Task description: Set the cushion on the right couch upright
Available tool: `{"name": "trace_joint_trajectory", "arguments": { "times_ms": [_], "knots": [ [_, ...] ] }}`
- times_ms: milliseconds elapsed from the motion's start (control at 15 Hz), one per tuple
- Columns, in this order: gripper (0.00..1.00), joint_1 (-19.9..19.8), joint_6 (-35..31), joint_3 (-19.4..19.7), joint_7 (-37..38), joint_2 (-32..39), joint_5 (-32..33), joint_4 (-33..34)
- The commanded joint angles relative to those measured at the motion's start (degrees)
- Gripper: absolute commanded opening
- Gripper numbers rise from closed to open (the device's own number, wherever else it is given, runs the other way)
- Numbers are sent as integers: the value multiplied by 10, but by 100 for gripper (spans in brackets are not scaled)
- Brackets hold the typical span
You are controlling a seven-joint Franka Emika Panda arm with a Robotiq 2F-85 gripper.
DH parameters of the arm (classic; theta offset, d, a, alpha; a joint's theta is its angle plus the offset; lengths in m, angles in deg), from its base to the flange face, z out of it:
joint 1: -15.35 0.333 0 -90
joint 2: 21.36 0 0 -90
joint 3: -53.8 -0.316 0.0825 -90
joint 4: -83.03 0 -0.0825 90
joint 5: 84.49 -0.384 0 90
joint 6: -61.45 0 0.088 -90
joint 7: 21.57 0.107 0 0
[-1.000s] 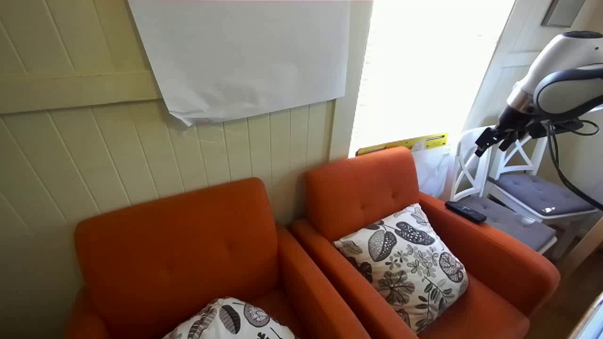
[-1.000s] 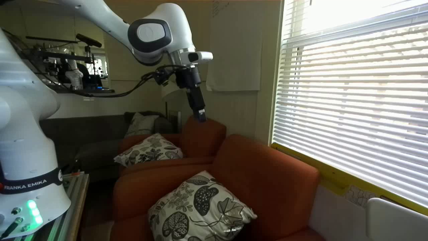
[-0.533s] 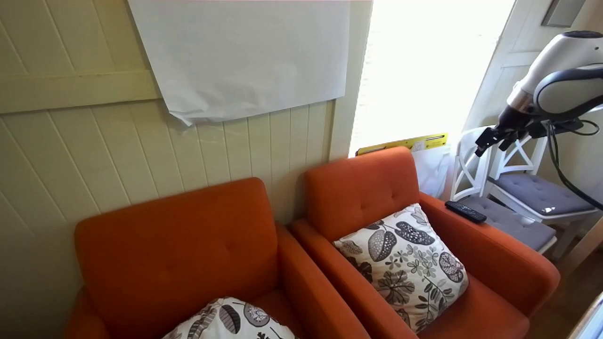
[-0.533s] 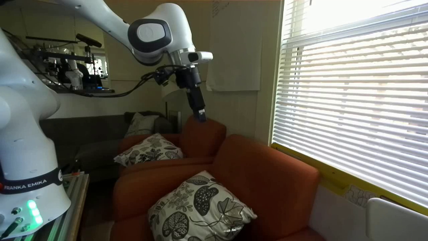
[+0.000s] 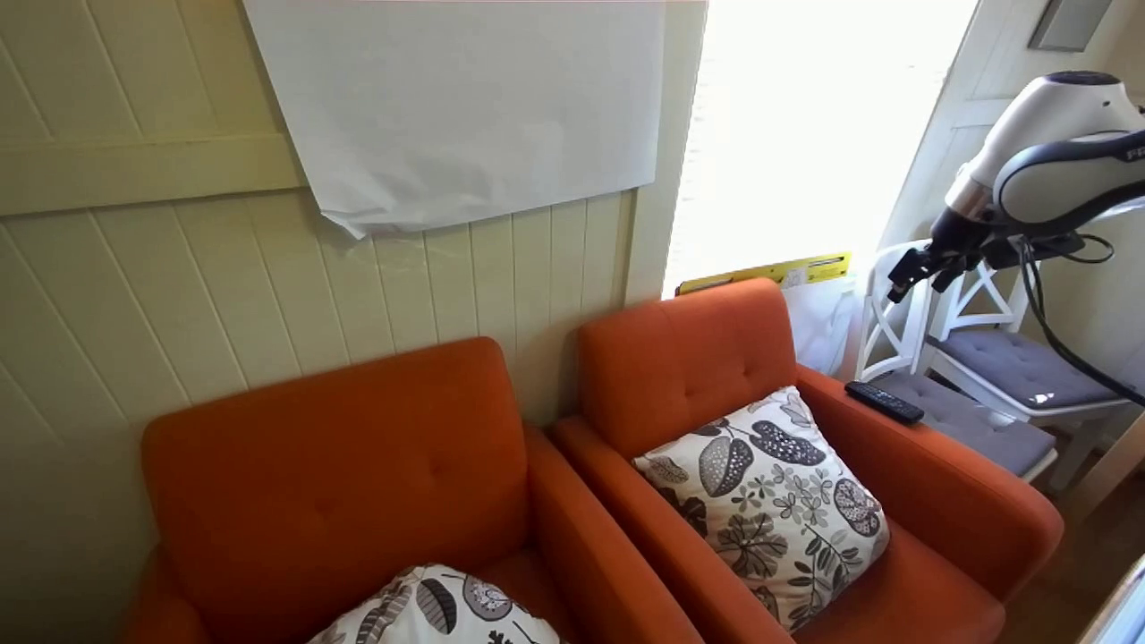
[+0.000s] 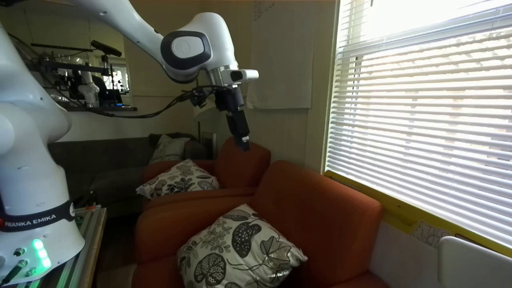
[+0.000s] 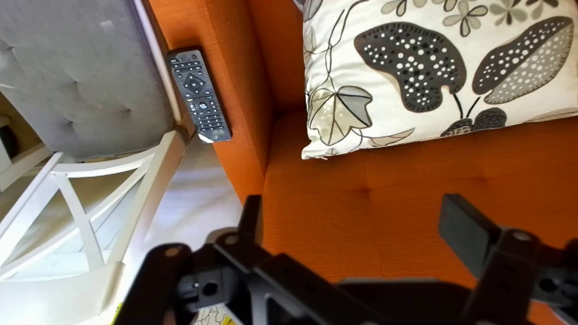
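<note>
Lower right in an exterior view, a cushion (image 5: 774, 510) rests in an armchair (image 5: 684, 358) by a window (image 5: 823, 134); mid-right, the gripper (image 5: 919, 288) gapes wide, released.

Leaf-print cushion (image 5: 771, 508), tilted, in orange armchair (image 5: 684, 362)

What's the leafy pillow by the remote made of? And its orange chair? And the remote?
The cushion looks like smooth printed cloth, maybe cotton: it's puffy, with soft creases. The orange chair under it seems dull woven cloth over padding, with fine grain and tufted dimples. The remote is probably hard, dull plastic: straight edges, rows of small buttons.
</note>
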Motion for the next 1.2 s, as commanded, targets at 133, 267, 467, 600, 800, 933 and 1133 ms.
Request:
{"name": "trace_joint_trajectory", "arguments": {
  "times_ms": [133,267,467,600,800,933,1133],
  "knots": [
    [100,26,-50,17,-29,93,-54,43],
    [100,32,-61,20,-45,117,-77,52],
    [100,39,-75,21,-76,150,-124,62],
    [100,35,-67,17,-58,132,-107,47],
    [100,36,-68,17,-62,139,-111,49],
    [100,36,-68,18,-62,137,-111,49],
    [100,36,-68,18,-62,137,-111,49]
  ]
}}
